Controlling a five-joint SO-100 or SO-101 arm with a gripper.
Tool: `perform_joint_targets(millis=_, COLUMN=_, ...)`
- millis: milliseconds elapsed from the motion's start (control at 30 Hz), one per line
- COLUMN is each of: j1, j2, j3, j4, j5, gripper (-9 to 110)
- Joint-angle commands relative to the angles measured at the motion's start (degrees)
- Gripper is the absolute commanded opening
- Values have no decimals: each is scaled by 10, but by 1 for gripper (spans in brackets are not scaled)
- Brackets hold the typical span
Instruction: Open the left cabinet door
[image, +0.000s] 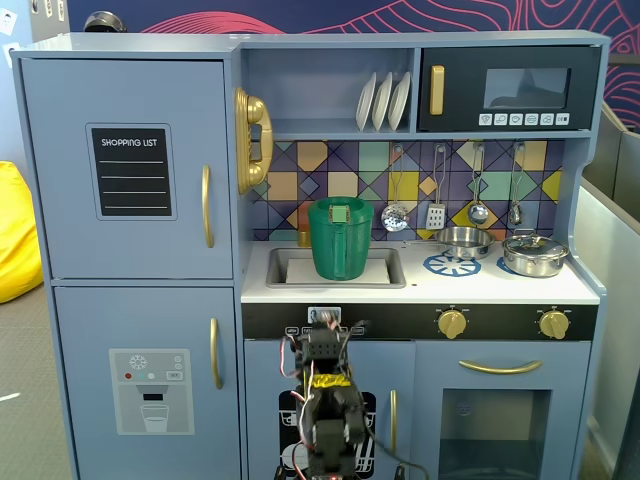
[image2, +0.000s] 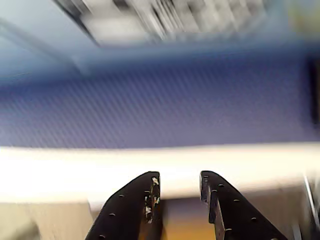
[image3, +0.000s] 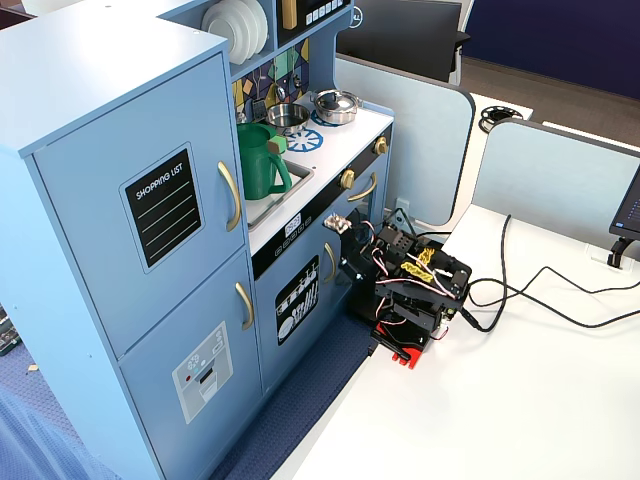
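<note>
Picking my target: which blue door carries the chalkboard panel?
The upper-left door, marked SHOPPING LIST; the door below shows a water dispenser instead.

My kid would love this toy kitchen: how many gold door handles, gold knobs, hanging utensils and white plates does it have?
Gold door handles: 5
Gold knobs: 2
Hanging utensils: 4
White plates: 3
Total: 14

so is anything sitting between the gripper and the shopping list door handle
Nothing visible blocks it. The gripper is low by the counter front, and the left cabinet door is shut, with its gold handle up and left of the arm, exposed in both fixed views.
</note>
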Motion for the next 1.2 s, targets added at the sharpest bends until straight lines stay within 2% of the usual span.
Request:
perform_joint_targets(millis=0, j1=-74, j2=-61, j3=-163, j4=-69, j5=18, gripper=0)
perform_joint_targets(millis=200, j1=-171, j2=-101, j3=-312, j4=-202, j5=-1, gripper=2)
perform_joint_targets(millis=433, j1=-269, j2=-126, j3=-375, j4=-357, j5=-26, gripper=5)
perform_joint_targets(millis=600, j1=-295, j2=-172, j3=-399, j4=-468, j5=-62, gripper=7)
perform_joint_targets(millis=967, j1=-305, j2=-261, j3=-422, j4=-570, j5=-45, gripper=20)
perform_joint_targets(millis=1167, j1=-301, j2=-303, j3=-454, j4=-596, j5=-49, gripper=21)
